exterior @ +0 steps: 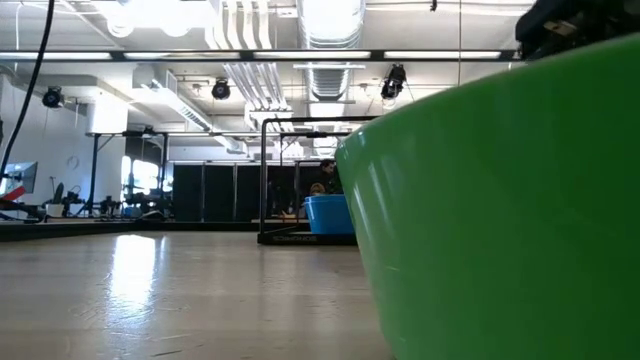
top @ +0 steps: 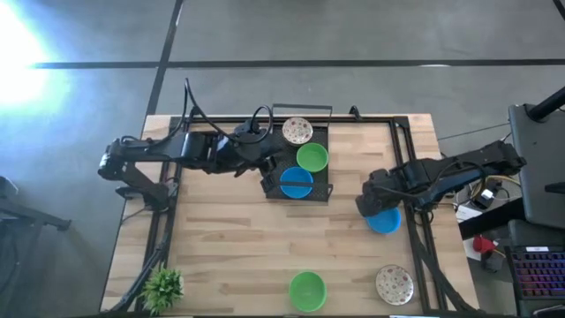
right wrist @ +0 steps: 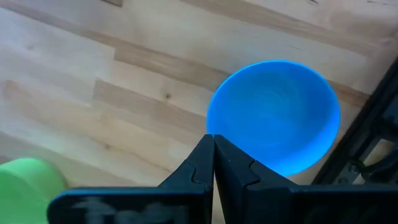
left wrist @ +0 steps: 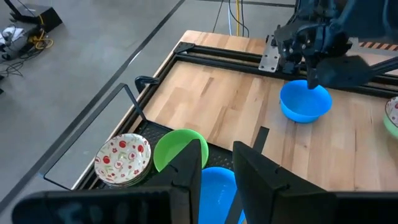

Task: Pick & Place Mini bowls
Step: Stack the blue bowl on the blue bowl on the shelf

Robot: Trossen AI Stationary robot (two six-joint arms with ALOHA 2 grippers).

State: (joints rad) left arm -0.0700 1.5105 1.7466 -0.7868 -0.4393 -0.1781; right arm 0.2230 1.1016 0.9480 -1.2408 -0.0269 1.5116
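Observation:
A black wire tray [top: 328, 190] at the table's far middle holds a floral bowl [top: 297, 132], a green bowl [top: 312, 157] and a blue bowl [top: 297, 183]. My left gripper [left wrist: 217, 171] is slightly open, over the tray; whether its fingers touch that blue bowl I cannot tell. My right gripper [right wrist: 214, 140] is shut above a second blue bowl [top: 385, 220] at the table's right. Another green bowl [top: 306, 290] and another floral bowl [top: 394, 284] sit on their bases near the near edge. My right gripper holds nothing, its closed fingers above the blue bowl. The fingers come from above, pointing down. The bowl stays level and upright [left wrist: 305, 102], on the table top.
A small potted plant [top: 163, 287] stands at the near left corner. In the low view the near green bowl [exterior: 500, 210] blocks the right half. Black frame rails [top: 410, 168] run along the table's edges. Bare wood lies between the tray and the near bowls.

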